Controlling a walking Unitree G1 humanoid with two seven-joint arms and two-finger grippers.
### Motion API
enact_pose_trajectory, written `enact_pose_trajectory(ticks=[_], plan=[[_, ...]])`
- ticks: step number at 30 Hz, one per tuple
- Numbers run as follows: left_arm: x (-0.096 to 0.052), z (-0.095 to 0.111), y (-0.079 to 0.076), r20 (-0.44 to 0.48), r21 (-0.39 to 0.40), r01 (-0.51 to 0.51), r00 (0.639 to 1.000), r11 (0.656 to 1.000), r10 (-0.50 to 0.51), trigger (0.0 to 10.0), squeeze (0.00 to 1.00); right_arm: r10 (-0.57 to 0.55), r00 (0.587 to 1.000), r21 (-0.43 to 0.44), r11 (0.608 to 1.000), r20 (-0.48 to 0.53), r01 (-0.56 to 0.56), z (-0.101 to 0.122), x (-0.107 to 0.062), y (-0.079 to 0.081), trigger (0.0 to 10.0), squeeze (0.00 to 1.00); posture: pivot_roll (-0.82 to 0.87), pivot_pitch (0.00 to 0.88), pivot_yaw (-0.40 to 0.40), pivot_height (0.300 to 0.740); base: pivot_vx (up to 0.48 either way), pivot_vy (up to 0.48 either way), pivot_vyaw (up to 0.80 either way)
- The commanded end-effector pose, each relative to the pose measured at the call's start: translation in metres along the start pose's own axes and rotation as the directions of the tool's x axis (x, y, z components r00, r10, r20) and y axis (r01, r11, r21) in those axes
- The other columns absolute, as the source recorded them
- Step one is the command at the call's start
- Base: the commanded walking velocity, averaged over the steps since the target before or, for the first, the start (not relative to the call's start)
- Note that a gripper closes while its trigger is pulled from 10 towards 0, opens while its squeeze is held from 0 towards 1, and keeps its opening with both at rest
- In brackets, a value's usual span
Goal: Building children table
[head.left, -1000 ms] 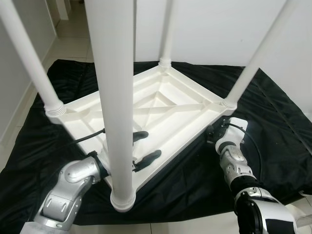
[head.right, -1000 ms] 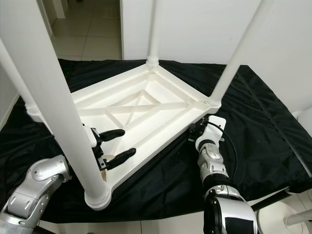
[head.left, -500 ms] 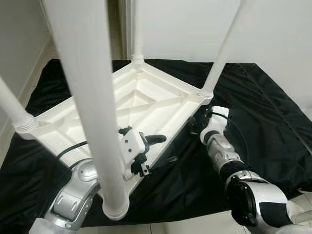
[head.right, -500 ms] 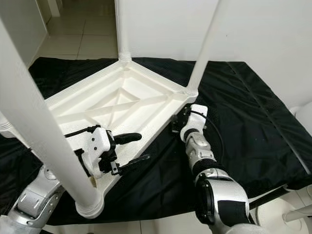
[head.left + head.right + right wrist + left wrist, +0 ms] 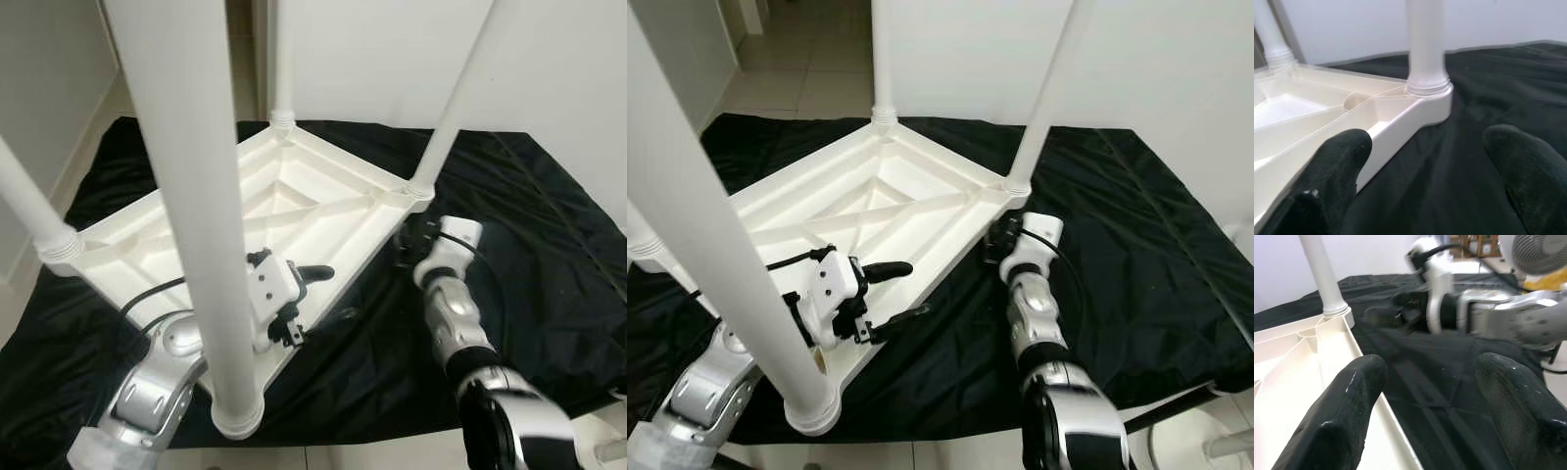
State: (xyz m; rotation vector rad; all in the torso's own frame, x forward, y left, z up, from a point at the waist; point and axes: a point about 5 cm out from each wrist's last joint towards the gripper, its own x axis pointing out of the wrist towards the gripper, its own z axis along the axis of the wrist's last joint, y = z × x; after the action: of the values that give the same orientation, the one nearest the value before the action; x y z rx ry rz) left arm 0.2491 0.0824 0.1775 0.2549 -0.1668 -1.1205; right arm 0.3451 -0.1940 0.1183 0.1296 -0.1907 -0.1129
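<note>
Table: a white plastic children's table [image 5: 323, 211] lies upside down on a black sheet [image 5: 549, 245] spread over a raised work table, its ribbed underside facing up like a shallow tray with nothing lying in it.
Legs: four white legs [image 5: 191, 186] stand upright from the corner sockets.
Left claw: the left claw [image 5: 890, 291] has its fingers spread apart and holds nothing; it sits at the table's near long edge, one finger over the inside of the tray, the other over the black sheet outside the rim.
Right claw: the right claw [image 5: 1425, 161] is spread wide and empty, low over the sheet just beside the corner socket nearest it, apart from the plastic.
</note>
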Motion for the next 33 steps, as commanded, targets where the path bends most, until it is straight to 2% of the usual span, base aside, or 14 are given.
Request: enact_pose_trajectory(ticks=[1, 2, 4, 5, 7, 10, 14, 18, 19, 25, 28, 29, 32, 33], plan=[[0.002, -0.003, 0.008, -0.015, 0.013, -0.122, 0.992, 0.993, 0.122, 10.0, 0.0, 0.008, 0.999, 0.007, 1.0, 0.053, -0.008, 0.006, -0.005, -0.002, 10.0, 0.0, 0.05, 0.047, -0.048, 0.74, 0.0, 0.0, 0.0], [0.002, -0.003, 0.008, -0.015, 0.013, -0.122, 0.992, 0.993, 0.122, 10.0, 0.0, 0.008, 0.999, 0.007, 1.0, 0.053, -0.008, 0.006, -0.005, -0.002, 10.0, 0.0, 0.05, 0.047, -0.048, 0.74, 0.0, 0.0, 0.0], [0.003, -0.012, 0.017, -0.1, 0.087, -0.188, 0.975, 0.978, 0.196, 10.0, 0.0, 0.032, 0.997, -0.005, 1.0, 0.075, -0.031, 0.006, -0.018, -0.001, 10.0, 0.0, 0.04, 0.049, -0.043, 0.74, 0.0, 0.0, 0.0], [0.003, -0.012, 0.017, -0.1, 0.087, -0.188, 0.975, 0.978, 0.196, 10.0, 0.0, 0.032, 0.997, -0.005, 1.0, 0.075, -0.031, 0.006, -0.018, -0.001, 10.0, 0.0, 0.04, 0.049, -0.043, 0.74, 0.0, 0.0, 0.0], [-0.001, -0.012, 0.025, -0.108, 0.102, -0.22, 0.967, 0.97, 0.231, 10.0, 0.0, 0.071, 0.994, -0.011, 0.997, 0.081, -0.07, 0.006, -0.032, 0.001, 10.0, 0.0, 0.03, 0.049, -0.036, 0.74, 0.0, 0.0, 0.0], [-0.009, -0.01, 0.028, -0.091, 0.092, -0.22, 0.969, 0.971, 0.228, 10.0, 0.0, 0.085, 0.993, -0.006, 0.996, 0.085, -0.085, 0.007, -0.042, 0.0, 10.0, 0.0, 0.02, 0.048, -0.036, 0.74, 0.0, 0.0, 0.0], [-0.029, -0.01, 0.025, -0.092, 0.099, -0.133, 0.986, 0.986, 0.142, 10.0, 0.0, 0.108, 0.991, -0.012, 0.994, 0.077, -0.107, 0.011, -0.052, -0.004, 10.0, 0.0, 0.02, 0.044, -0.035, 0.74, 0.0, 0.0, 0.0], [-0.045, -0.012, 0.024, -0.105, 0.088, -0.079, 0.991, 0.993, 0.088, 10.0, 0.0, 0.106, 0.992, -0.02, 0.994, 0.066, -0.105, 0.013, -0.054, -0.01, 10.0, 0.0, 0.02, 0.039, -0.035, 0.74, 0.0, 0.0, 0.0], [-0.045, -0.012, 0.024, -0.105, 0.088, -0.079, 0.991, 0.993, 0.088, 10.0, 0.0, 0.106, 0.992, -0.02, 0.994, 0.066, -0.105, 0.013, -0.054, -0.01, 10.0, 0.0, 0.02, 0.039, -0.035, 0.74, 0.0, 0.0, 0.0], [-0.064, -0.019, 0.038, -0.165, 0.074, -0.077, 0.982, 0.994, 0.088, 10.0, 0.0, 0.107, 0.993, -0.023, 0.994, 0.046, -0.106, 0.016, -0.057, -0.012, 10.0, 0.0, 0.02, 0.032, -0.038, 0.74, 0.0, 0.0, 0.0], [-0.085, -0.02, 0.051, -0.181, 0.059, -0.074, 0.98, 0.996, 0.083, 10.0, 0.0, 0.112, 0.993, -0.029, 0.993, 0.032, -0.112, 0.016, -0.06, -0.013, 10.0, 0.0, 0.02, 0.026, -0.035, 0.74, 0.0, 0.0, 0.0], [-0.085, -0.02, 0.051, -0.181, 0.059, -0.074, 0.98, 0.996, 0.083, 10.0, 0.0, 0.112, 0.993, -0.029, 0.993, 0.032, -0.112, 0.016, -0.06, -0.013, 10.0, 0.0, 0.02, 0.026, -0.035, 0.74, 0.0, 0.0, 0.0], [-0.105, -0.023, 0.054, -0.222, 0.06, -0.06, 0.972, 0.996, 0.072, 10.0, 0.0, 0.111, 0.994, -0.036, 0.993, 0.022, -0.11, 0.016, -0.061, -0.016, 10.0, 0.0, 0.02, 0.017, -0.03, 0.74, 0.0, 0.0, 0.0], [-0.105, -0.023, 0.054, -0.222, 0.06, -0.06, 0.972, 0.996, 0.072, 10.0, 0.0, 0.111, 0.994, -0.036, 0.993, 0.022, -0.11, 0.016, -0.061, -0.016, 10.0, 0.0, 0.02, 0.017, -0.03, 0.74, 0.0, 0.0, 0.0]])
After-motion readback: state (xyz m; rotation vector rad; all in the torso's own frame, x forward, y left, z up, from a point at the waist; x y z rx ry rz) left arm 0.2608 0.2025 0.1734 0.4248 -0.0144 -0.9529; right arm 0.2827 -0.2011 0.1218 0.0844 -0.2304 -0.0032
